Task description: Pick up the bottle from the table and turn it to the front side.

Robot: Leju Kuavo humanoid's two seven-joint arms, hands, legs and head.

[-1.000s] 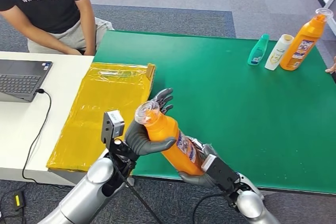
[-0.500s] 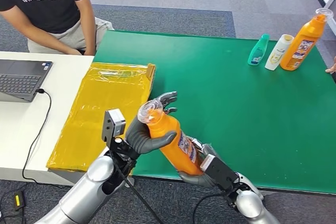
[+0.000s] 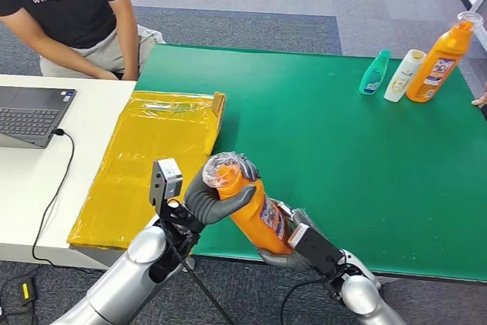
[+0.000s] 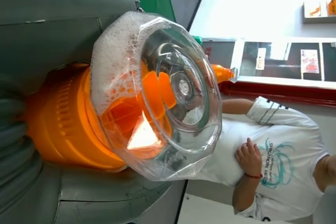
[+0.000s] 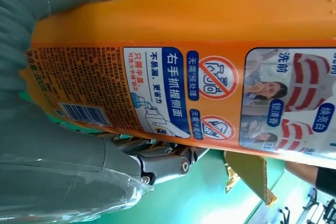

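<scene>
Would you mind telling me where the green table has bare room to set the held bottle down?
Bare green table spans from the yellow bag to the three bottles at the far right corner; that corner is crowded.

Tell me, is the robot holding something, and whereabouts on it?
Yes: an orange bottle, held in both hands. The left hand grips its neck end just below the clear cap; the right hand holds its base end.
</scene>
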